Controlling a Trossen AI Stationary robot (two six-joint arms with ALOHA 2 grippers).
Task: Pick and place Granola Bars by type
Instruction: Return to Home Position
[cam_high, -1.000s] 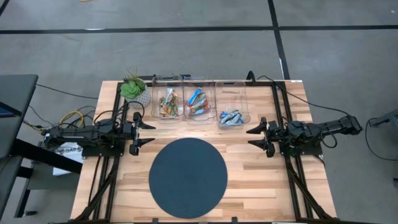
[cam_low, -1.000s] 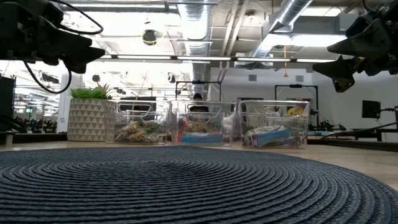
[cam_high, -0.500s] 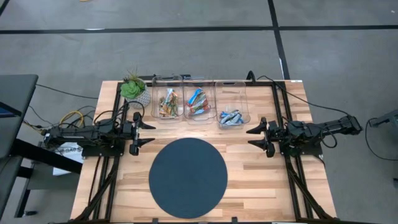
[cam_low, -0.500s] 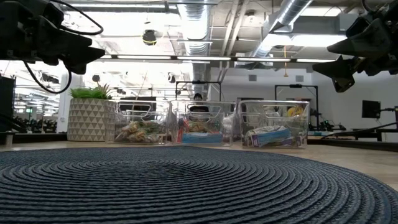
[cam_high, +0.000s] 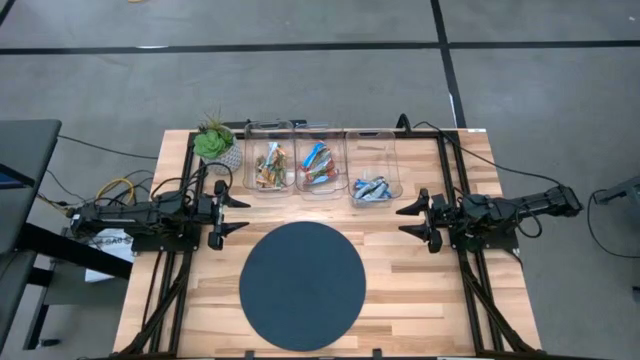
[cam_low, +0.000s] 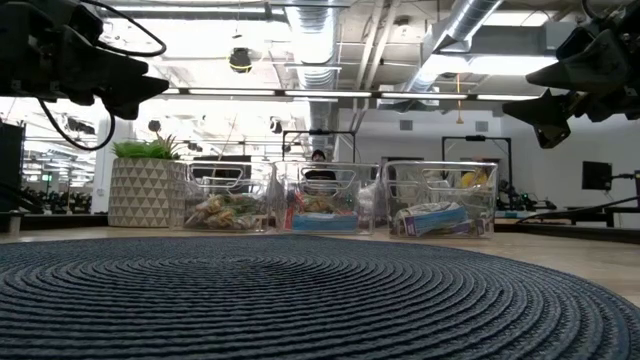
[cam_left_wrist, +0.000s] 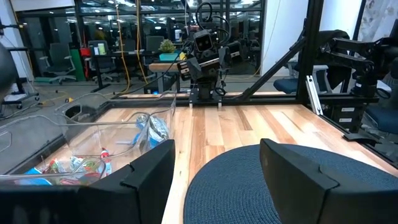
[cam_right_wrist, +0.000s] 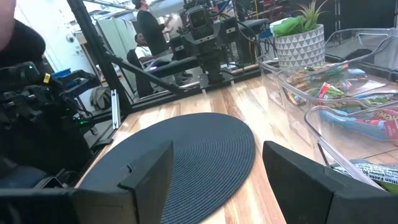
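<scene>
The granola bars lie sorted in three clear bins at the table's far side. The tan/orange bars (cam_high: 268, 166) fill the left bin, the blue and red bars (cam_high: 318, 166) the middle one, and the blue and silver bars (cam_high: 373, 188) the right one. My left gripper (cam_high: 239, 214) hovers open above the table's left side, level, pointing right. My right gripper (cam_high: 406, 221) hovers open above the right side, pointing left. Neither touches anything. In the low view the bins (cam_low: 331, 198) stand in a row behind the mat.
A round dark woven mat (cam_high: 303, 285) lies at the table's middle, toward the near edge. A potted plant (cam_high: 214, 141) in a white patterned pot stands at the far left corner, beside the bins. Black frame rails run along both sides. A person stands in the room behind.
</scene>
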